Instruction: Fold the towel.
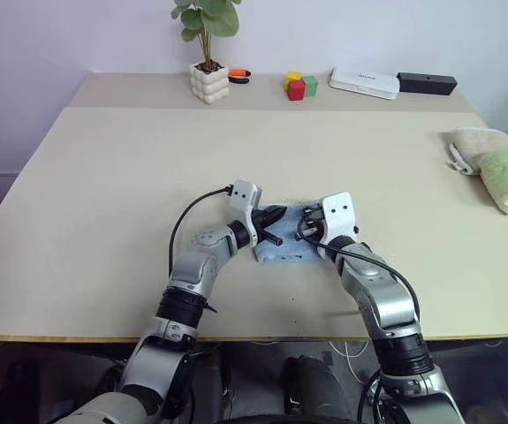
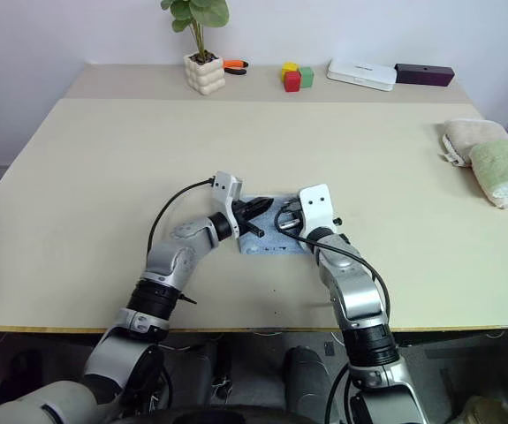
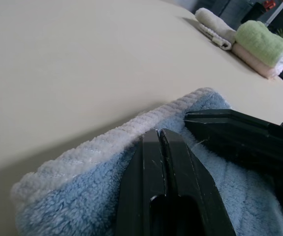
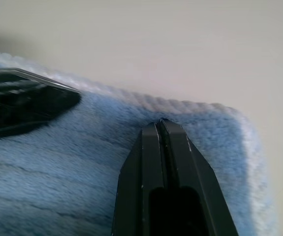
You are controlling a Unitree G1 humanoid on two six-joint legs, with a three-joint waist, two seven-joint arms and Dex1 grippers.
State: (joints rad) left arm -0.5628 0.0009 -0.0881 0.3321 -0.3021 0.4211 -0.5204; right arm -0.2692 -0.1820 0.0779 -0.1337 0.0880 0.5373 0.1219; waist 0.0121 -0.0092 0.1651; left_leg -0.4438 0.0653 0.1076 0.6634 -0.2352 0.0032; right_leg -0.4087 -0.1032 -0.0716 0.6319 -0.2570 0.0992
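the towel (image 1: 282, 248) lies folded small on the table (image 1: 103, 177) under both my grippers; my left gripper (image 3: 160, 135) and right gripper (image 4: 160, 124) rest closed on it, pinching nothing.

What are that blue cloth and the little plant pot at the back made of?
The towel looks like soft terry cloth: fuzzy light blue pile with a ribbed whitish hem. The pot seems to be glazed ceramic or plastic, white, smooth and bubble-shaped; which of the two is hard to tell.
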